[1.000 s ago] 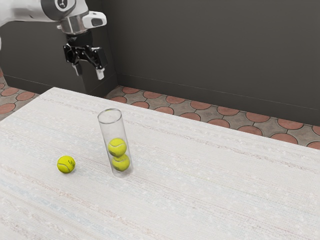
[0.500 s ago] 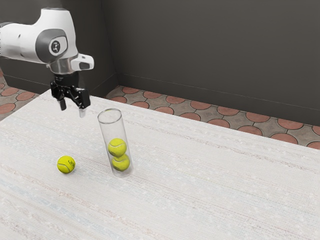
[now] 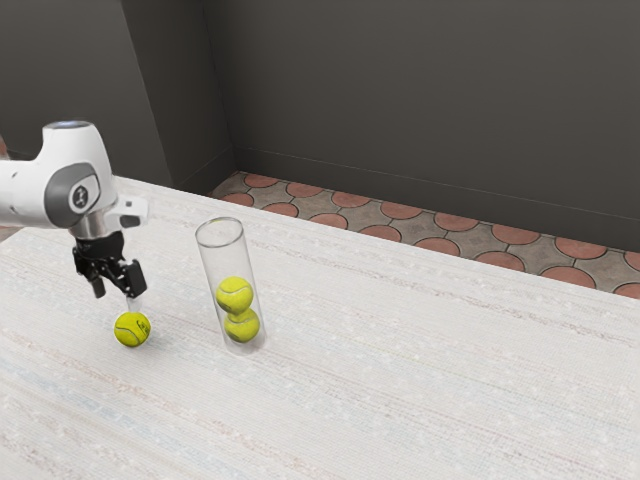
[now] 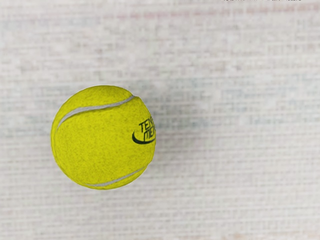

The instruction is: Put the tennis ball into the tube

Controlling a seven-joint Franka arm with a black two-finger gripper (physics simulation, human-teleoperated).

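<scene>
Loose yellow tennis ball with pale seams [image 3: 132, 330]: lay on the pale, streaked bench [image 3: 420, 390], outside the tube and well in from the bench's far edge. Wrist view: dark lettering seen on one side of the ball, bare bench surface around it.

Clear, open-topped cylindrical tube [image 3: 208, 270]: stood upright near the loose ball, toward the exterior view's right of it and apart from it. Contents: two yellow tennis balls, the upper one [image 3: 235, 295] resting on the lower one [image 3: 242, 326]; the tube's upper part held no ball.

Black two-finger gripper [image 3: 116, 299]: pointed down at the end of the white arm [image 3: 30, 192], low over the loose ball. Jaws stood apart and were not clamped on the ball. One tip appeared close to the ball's top; contact could not be told.

Surroundings: dark grey wall [image 3: 420, 100] and a floor with round reddish tiles [image 3: 400, 211] beyond the bench's far edge.
</scene>
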